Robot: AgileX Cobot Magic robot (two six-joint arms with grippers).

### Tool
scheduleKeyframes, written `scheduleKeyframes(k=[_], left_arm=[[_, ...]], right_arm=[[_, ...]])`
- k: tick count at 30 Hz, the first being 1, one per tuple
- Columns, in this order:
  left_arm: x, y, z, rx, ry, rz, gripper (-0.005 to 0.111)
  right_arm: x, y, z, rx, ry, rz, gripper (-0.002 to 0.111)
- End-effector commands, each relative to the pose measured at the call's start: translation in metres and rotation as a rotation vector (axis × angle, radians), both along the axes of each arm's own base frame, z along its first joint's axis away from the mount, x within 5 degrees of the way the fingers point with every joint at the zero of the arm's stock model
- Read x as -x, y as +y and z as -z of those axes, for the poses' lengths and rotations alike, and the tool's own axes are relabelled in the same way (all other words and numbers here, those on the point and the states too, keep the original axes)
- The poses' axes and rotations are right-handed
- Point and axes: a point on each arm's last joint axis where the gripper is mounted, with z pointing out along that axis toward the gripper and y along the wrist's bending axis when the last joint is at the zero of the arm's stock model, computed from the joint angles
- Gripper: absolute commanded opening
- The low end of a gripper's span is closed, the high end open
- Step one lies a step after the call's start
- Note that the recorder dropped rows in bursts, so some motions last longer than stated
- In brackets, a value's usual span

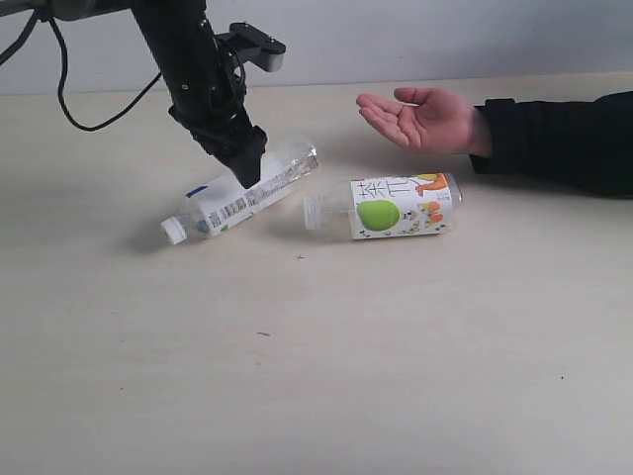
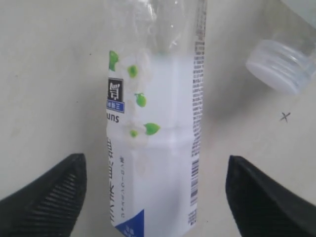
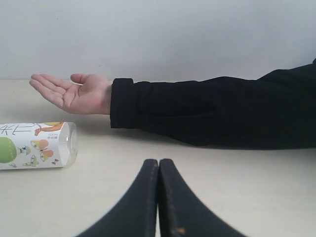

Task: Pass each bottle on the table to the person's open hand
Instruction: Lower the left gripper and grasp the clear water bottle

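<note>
Straddling the bottle (image 1: 242,203) with jaws wide, the left gripper (image 2: 155,163) should close squarely mid-label, then lift toward the hand (image 1: 420,119) at two o'clock.

Your left arm (image 1: 193,69) reaches in from the far left and slopes down toward the right. Its wrist is bent, so the left gripper (image 1: 247,168) points steeply downward with its tip low. In the left wrist view its two dark, ribbed fingers (image 2: 49,197) are spread wide, one on each side. On your right gripper (image 3: 158,197) the fingers are pressed flat together along their length with no gap, and it points out level.
</note>
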Motion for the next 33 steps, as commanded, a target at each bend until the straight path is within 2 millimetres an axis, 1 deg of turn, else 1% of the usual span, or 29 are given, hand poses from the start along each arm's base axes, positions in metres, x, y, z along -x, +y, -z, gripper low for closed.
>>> scheduleKeyframes(k=[1,10,12,19,23,25,26,31,33], left_arm=[[-0.003,-0.004,0.010,-0.003,-0.009,0.010,0.075],[-0.003,-0.005,0.029,-0.024,0.045,0.018,0.075],[-0.004,-0.005,0.037,-0.030,0.055,0.022,0.075],[-0.005,-0.005,0.054,-0.046,0.087,0.022,0.075],[-0.004,-0.005,0.056,-0.050,0.095,0.024,0.071],[-0.004,-0.005,0.056,-0.053,0.102,0.025,0.064],[-0.004,-0.005,0.056,-0.053,0.103,0.025,0.057],[-0.004,-0.003,0.056,-0.060,0.104,0.022,0.014],[-0.003,-0.001,0.055,-0.070,0.113,0.023,0.000]], right_arm=[[0.000,0.000,0.000,0.007,-0.016,0.003,0.000],[0.000,0.000,0.000,0.007,-0.016,0.003,0.000],[0.000,0.000,0.000,0.007,-0.016,0.003,0.000],[0.000,0.000,0.000,0.007,-0.016,0.003,0.000],[0.000,0.000,0.000,0.007,-0.016,0.003,0.000],[0.000,0.000,0.000,0.007,-0.016,0.003,0.000],[0.000,0.000,0.000,0.007,-0.016,0.003,0.000],[0.000,0.000,0.000,0.007,-0.016,0.003,0.000],[0.000,0.000,0.000,0.007,-0.016,0.003,0.000]])
